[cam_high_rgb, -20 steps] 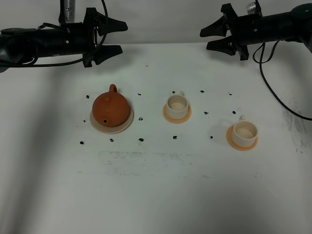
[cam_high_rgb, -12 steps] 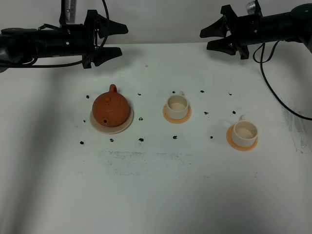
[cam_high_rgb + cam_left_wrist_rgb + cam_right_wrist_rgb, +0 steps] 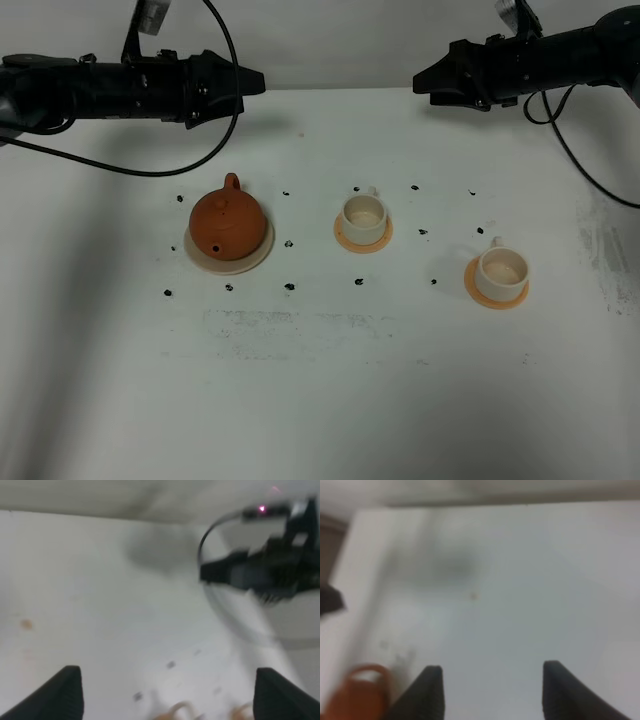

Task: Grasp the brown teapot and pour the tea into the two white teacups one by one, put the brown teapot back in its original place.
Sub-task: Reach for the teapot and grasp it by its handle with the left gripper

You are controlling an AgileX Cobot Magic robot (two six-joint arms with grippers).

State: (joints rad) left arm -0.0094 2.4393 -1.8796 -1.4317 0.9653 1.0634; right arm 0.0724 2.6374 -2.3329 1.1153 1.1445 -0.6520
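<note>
- Left fingers (image 3: 67, 692) spread wide with nothing between them, hanging over the far-left edge of the tabletop (image 3: 320, 400). Right fingers (image 3: 427, 692) likewise parted and empty, over the far-right edge. Both wrist views are blurred.
- Brown teapot (image 3: 228, 224) sits on its cream saucer (image 3: 205, 263) in the left half of the tabletop, about midway between the far and near edges. Its loop handle faces the far edge and its spout the near edge.
- 2 white teacups on orange coasters: 1 (image 3: 364, 215) near the tabletop's centre, the other (image 3: 501, 272) in the right half, a little closer to the near edge.
- Risk 1: the handle is a small loop. Fingers arriving off-line would likely shove the pot, sliding it or the saucer.
- Risk 2: the knobbed lid looks loose-fitting. A steep tilt could drop it into a cup.
- Risk 3: the cups are narrow and probably light. A high or fast pour may spill tea onto a coaster, and a spout brushing a rim could tip a cup.
- Risk 4: the tea level inside the pot is hidden, so the tilt needed is a guess.
- Risk 5: on return, an off-centre landing could leave the pot perched on the saucer's rim.
</note>
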